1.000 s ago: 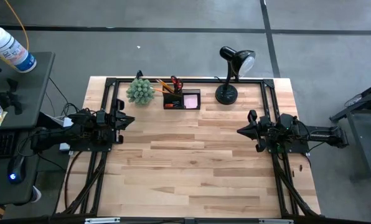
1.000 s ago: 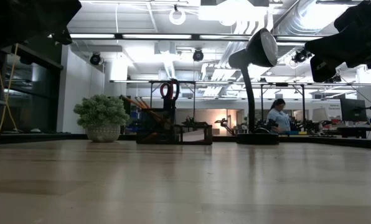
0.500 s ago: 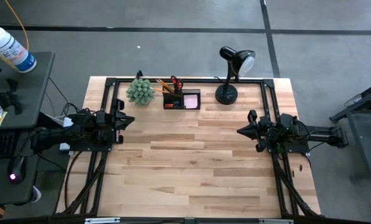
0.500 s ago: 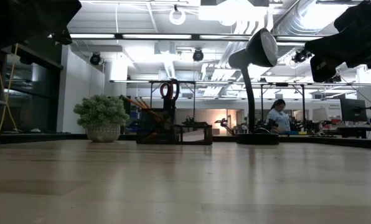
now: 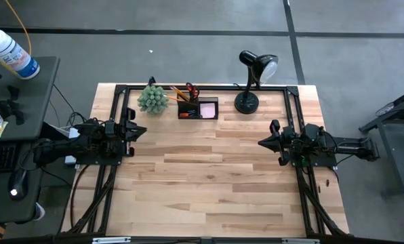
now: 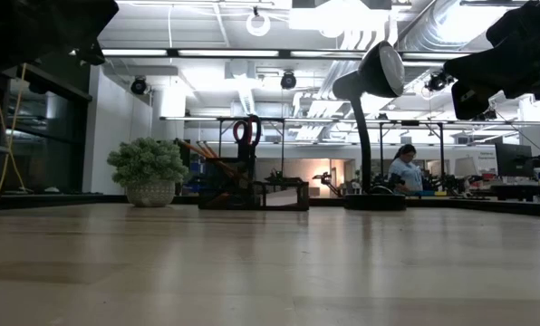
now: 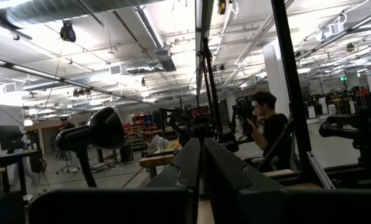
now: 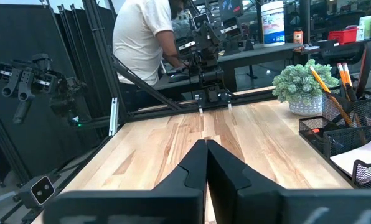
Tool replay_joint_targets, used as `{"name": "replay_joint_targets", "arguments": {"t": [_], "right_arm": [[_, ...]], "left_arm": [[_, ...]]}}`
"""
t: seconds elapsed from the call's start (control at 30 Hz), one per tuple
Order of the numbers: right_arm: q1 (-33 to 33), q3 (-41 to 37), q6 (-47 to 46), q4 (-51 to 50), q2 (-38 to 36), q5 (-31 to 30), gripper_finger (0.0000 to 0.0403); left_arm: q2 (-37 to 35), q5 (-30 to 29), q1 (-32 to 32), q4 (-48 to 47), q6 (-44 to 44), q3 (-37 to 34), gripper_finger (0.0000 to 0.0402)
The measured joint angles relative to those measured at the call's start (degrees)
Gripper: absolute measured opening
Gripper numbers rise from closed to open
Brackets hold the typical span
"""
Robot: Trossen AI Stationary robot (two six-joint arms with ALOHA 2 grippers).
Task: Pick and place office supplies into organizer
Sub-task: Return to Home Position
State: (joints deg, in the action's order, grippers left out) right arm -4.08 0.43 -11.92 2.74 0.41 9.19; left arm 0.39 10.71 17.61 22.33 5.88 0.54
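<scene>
I have open tabletop (image 5: 209, 183) across the middle and bottom of the high view. Along the top edge my path is blocked by the plant (image 5: 152, 99), organizer (image 5: 198, 116) and lamp (image 5: 247, 103).

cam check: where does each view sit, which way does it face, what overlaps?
High: overhead, straight down on the wooden table; left gripper and right gripper pointing inward.
Low: table-top height, level toward the black mesh organizer at the far edge; left arm and right arm in top corners.
Left wrist: looks past its shut gripper toward the black desk lamp.
Right wrist: looks past its shut gripper across the table at the green spiky plant and organizer.
Shared: organizer in high, low, right wrist.
</scene>
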Motion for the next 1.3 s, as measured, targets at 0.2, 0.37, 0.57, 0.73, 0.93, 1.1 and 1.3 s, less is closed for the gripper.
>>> {"name": "replay_joint_targets", "arguments": {"t": [0.2, 0.37, 0.57, 0.73, 0.93, 1.1, 1.3], "right_arm": [[0.0, 0.0, 0.0, 0.0, 0.0, 0.0, 0.0006], [0.0, 0.0, 0.0, 0.0, 0.0, 0.0, 0.0001], [0.0, 0.0, 0.0, 0.0, 0.0, 0.0, 0.0006], [0.0, 0.0, 0.0, 0.0, 0.0, 0.0, 0.0005], [0.0, 0.0, 0.0, 0.0, 0.0, 0.0, 0.0002], [0.0, 0.0, 0.0, 0.0, 0.0, 0.0, 0.0002], [0.0, 0.0, 0.0, 0.0, 0.0, 0.0, 0.0003]], "left_arm": [[0.0, 0.0, 0.0, 0.0, 0.0, 0.0, 0.0012], [0.0, 0.0, 0.0, 0.0, 0.0, 0.0, 0.0012], [0.0, 0.0, 0.0, 0.0, 0.0, 0.0, 0.0012], [0.0, 0.0, 0.0, 0.0, 0.0, 0.0, 0.0012], [0.0, 0.0, 0.0, 0.0, 0.0, 0.0, 0.0012], [0.0, 0.0, 0.0, 0.0, 0.0, 0.0, 0.0012], [0.0, 0.0, 0.0, 0.0, 0.0, 0.0, 0.0012]]}}
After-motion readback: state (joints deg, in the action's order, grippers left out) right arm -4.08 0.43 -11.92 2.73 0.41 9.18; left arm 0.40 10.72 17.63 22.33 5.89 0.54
